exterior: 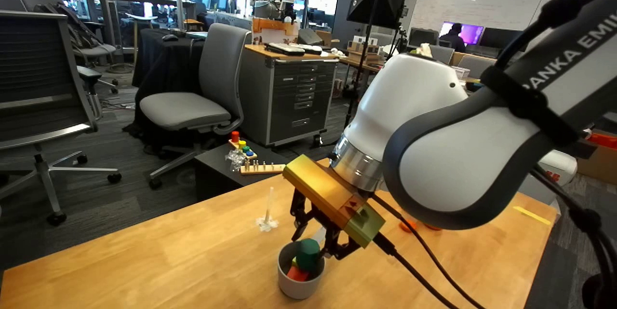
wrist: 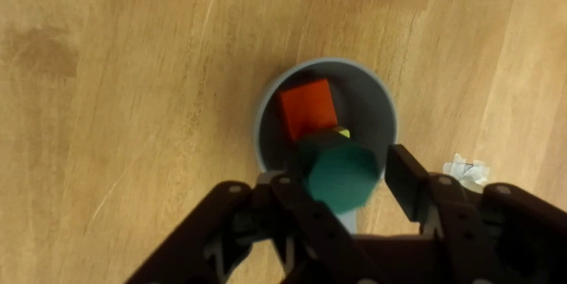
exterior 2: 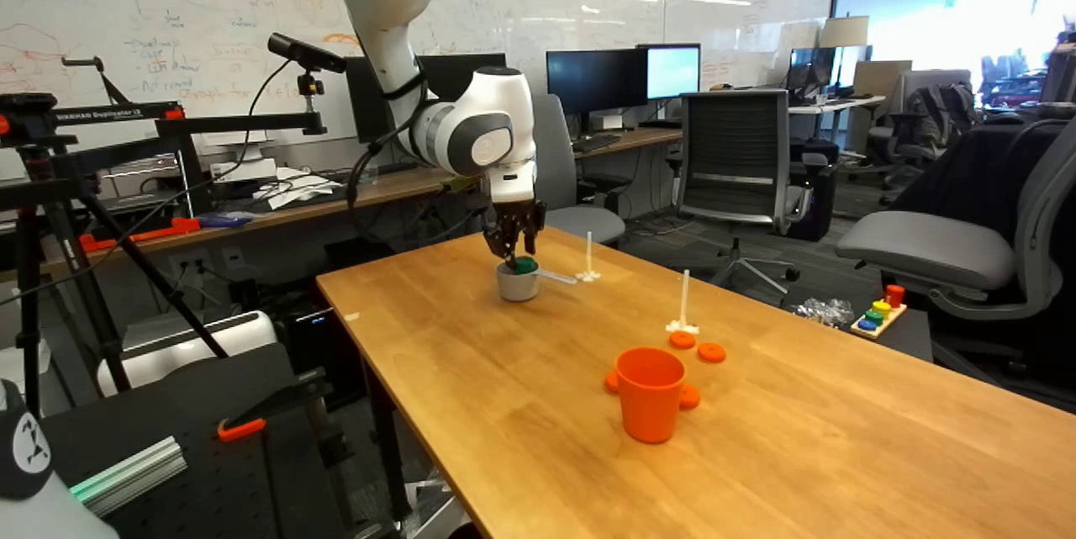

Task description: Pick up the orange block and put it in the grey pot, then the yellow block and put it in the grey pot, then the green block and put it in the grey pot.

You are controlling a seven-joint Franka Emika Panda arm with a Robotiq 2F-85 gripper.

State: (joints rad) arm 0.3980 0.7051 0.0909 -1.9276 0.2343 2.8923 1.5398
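The grey pot (exterior: 295,292) stands on the table; it also shows in an exterior view (exterior 2: 516,287) and the wrist view (wrist: 367,98). The orange block (wrist: 309,107) lies inside it, also visible in an exterior view (exterior: 297,275). A corner of the yellow block (wrist: 343,132) shows beside it; the rest is hidden under the green block. The green block (wrist: 343,180) is high in the pot, around rim level, also seen in an exterior view (exterior: 308,253). My gripper (wrist: 340,171) is open over the pot's handle side. The green block is near one finger, with a gap to the other.
The pot's handle (exterior 2: 558,277) points toward a thin white peg (exterior 2: 589,253). Another peg (exterior 2: 685,303) stands farther along the table. An orange-red cup (exterior 2: 649,398) stands among several orange rings (exterior 2: 711,352). A toy with coloured pieces (exterior 2: 878,316) is off the table.
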